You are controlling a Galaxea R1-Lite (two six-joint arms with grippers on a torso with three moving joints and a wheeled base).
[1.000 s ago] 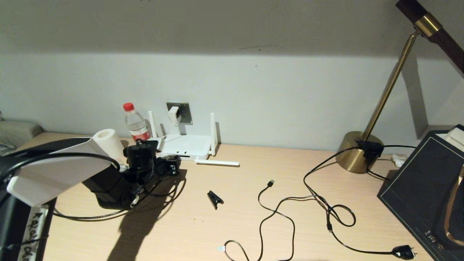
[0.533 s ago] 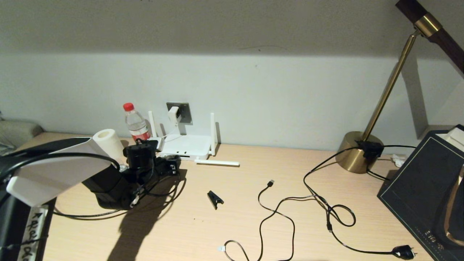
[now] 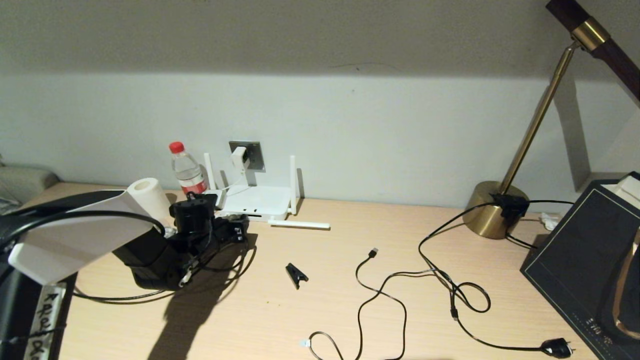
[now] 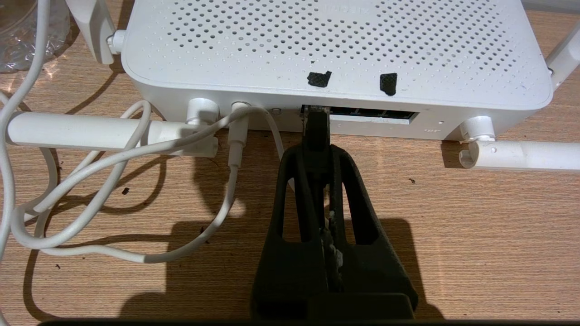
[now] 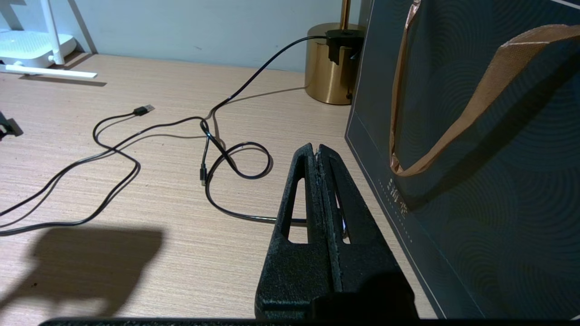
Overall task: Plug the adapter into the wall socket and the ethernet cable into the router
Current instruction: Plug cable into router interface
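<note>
The white router lies against the wall below the dark grey wall socket. The white adapter sits in the socket, and its thin white cord runs into the router's front edge. My left gripper is shut on the black ethernet cable just behind its plug. The plug tip is at the leftmost port of the port row. In the head view the left gripper stands right in front of the router, and the cable trails over the desk. My right gripper is shut and holds nothing, low over the desk.
A water bottle and paper roll stand left of the router. A black clip, a thin USB cable and a lamp cord lie mid-desk. A brass lamp base and dark bag are at the right.
</note>
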